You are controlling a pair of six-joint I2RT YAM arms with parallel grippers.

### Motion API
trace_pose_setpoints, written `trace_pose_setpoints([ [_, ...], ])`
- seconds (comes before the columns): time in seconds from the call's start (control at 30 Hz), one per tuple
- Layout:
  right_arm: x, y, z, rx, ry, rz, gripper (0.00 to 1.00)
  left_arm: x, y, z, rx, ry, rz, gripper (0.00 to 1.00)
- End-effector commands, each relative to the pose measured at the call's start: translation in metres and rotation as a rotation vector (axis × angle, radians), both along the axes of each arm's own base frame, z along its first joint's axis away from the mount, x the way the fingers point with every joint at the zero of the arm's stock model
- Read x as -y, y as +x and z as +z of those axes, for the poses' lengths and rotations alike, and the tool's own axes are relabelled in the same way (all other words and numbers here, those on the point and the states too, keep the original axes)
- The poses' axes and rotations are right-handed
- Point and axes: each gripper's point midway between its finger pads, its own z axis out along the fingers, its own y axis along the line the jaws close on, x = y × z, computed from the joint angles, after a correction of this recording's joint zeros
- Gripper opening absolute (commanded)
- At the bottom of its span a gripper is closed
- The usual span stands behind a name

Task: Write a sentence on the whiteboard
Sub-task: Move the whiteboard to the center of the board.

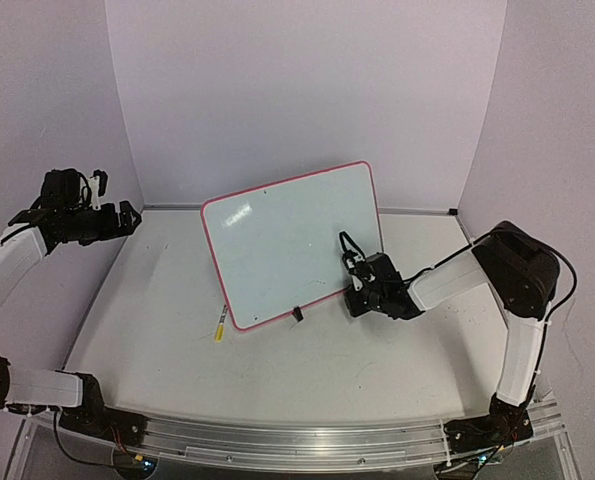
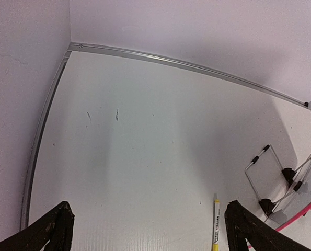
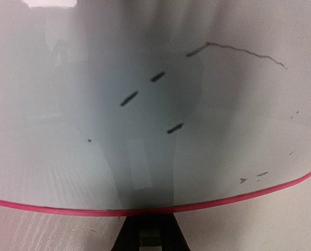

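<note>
White tabletop [image 1: 177, 380], walled in white on three sides. A large white rectangular whiteboard with rounded corners and a thin red-pink border [image 1: 277, 250] was found propped at the table's middle, leaned back on a thin wire stand [image 2: 256, 158] and skewed to one side. It was judged so set that its face is offered to the arms for writing. The right gripper [image 1: 357, 280] was seen at the board's lower right corner, jaws closed, fingertips right at the bottom border. What, if anything, was pinched could not be told. The left gripper [image 2: 149, 205] was held raised at far left, well apart from the board, jaws wide open and empty, judged parked clear. A yellow marker pen [image 1: 220, 328] was noted lying on the table just beside the board's lower left corner, in no grip. A small black clip foot [image 1: 298, 313] was noted on the bottom edge. Only a few short dark dashes [image 3: 129, 98] and a thin crooked line were seen on the board. No legible words were made out, so the writing was judged not yet begun.
</note>
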Motion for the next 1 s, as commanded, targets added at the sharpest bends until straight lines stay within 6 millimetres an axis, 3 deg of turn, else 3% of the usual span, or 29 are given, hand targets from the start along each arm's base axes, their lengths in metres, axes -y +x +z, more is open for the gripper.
trace_pose_setpoints([
  [0.0, 0.034, 0.007, 0.02, 0.066, 0.035, -0.283, 0.0, 0.002, 0.006, 0.016, 0.052, -0.003, -0.013, 0.99],
  [0.3, 0.047, -0.01, 0.016, 0.053, 0.068, -0.49, 0.0, -0.009, 0.006, 0.008, 0.022, 0.037, 0.05, 0.99],
  [0.6, 0.04, -0.025, 0.014, 0.043, 0.078, -0.547, 0.01, -0.017, 0.009, 0.0, -0.026, 0.043, 0.109, 0.99],
  [0.67, 0.039, -0.027, 0.015, 0.032, 0.085, -0.544, 0.11, -0.02, 0.009, -0.002, -0.039, 0.045, 0.124, 0.99],
  [0.8, 0.036, -0.033, 0.026, 0.015, 0.124, -0.526, 0.41, -0.019, 0.009, -0.004, -0.048, 0.041, 0.122, 0.99],
  [0.97, 0.037, -0.049, 0.047, -0.012, 0.176, -0.472, 0.66, 0.017, 0.002, -0.022, -0.106, 0.073, 0.039, 0.99],
])
